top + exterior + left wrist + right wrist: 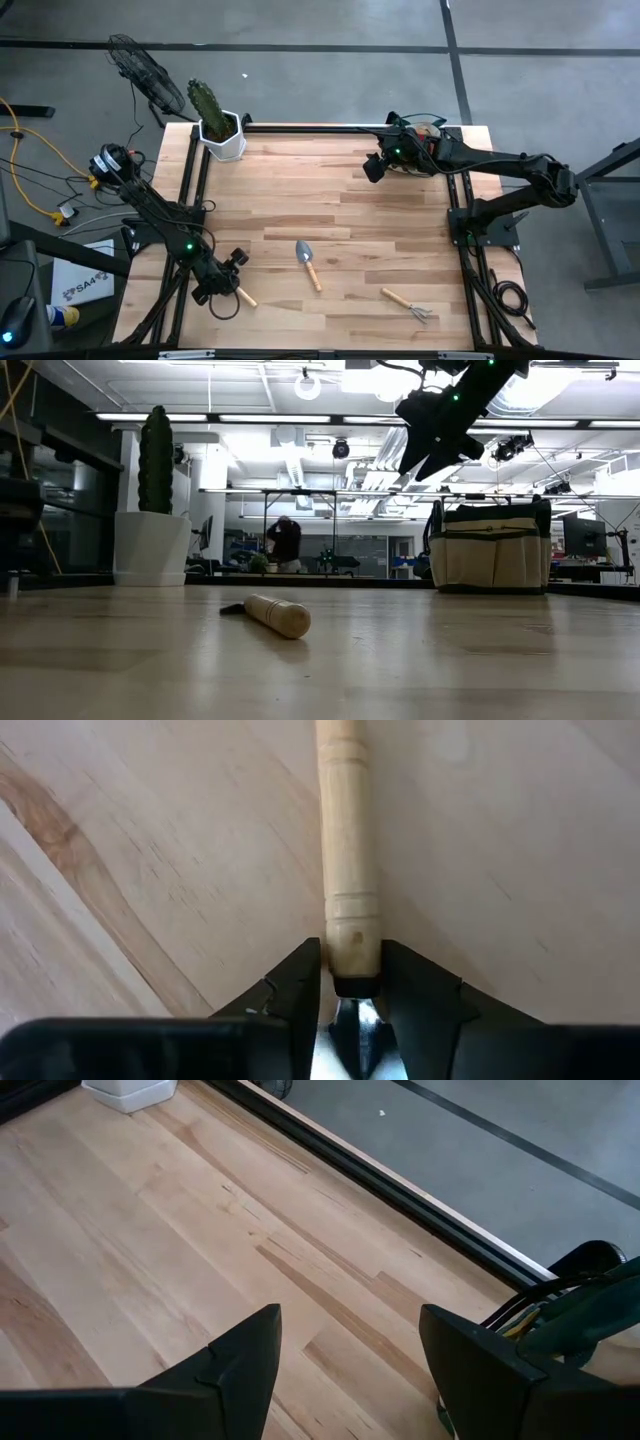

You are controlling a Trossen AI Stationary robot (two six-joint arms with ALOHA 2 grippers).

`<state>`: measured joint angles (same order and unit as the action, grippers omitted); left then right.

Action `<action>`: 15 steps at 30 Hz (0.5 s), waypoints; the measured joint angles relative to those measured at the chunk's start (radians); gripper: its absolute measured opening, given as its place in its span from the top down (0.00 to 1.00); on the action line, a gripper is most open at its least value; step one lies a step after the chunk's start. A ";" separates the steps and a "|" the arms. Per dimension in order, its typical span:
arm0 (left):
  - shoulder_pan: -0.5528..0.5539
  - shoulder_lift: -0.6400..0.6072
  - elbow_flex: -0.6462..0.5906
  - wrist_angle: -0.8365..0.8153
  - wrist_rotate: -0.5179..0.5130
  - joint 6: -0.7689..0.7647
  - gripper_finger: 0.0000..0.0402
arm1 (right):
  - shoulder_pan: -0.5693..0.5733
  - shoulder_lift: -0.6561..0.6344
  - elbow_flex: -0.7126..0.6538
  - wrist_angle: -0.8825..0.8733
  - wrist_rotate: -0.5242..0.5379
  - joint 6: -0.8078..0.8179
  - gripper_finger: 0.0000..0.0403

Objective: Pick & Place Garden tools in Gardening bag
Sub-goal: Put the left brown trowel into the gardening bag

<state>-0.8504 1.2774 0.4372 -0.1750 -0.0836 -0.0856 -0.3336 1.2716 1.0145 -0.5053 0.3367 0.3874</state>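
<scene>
Wooden handle (350,850) sits between your left claw (352,982), narrowed around its stiff, smooth ferrule end; expect slip, so grip squarely
</scene>
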 joint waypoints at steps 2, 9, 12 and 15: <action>0.000 0.000 0.000 0.001 -0.003 0.000 0.78 | 0.000 0.000 0.000 0.000 0.000 0.000 0.43; 0.000 0.000 0.000 0.008 -0.039 0.001 0.88 | 0.000 0.000 0.000 0.000 -0.006 0.000 0.43; 0.000 -0.012 0.000 -0.010 -0.057 0.002 0.88 | 0.000 0.000 0.000 0.000 -0.021 0.000 0.43; 0.000 -0.048 0.011 -0.081 -0.099 -0.002 0.88 | 0.000 0.000 0.000 0.000 -0.026 0.000 0.43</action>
<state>-0.8505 1.2292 0.4482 -0.2555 -0.1823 -0.0878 -0.3336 1.2716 1.0145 -0.5056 0.3104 0.3874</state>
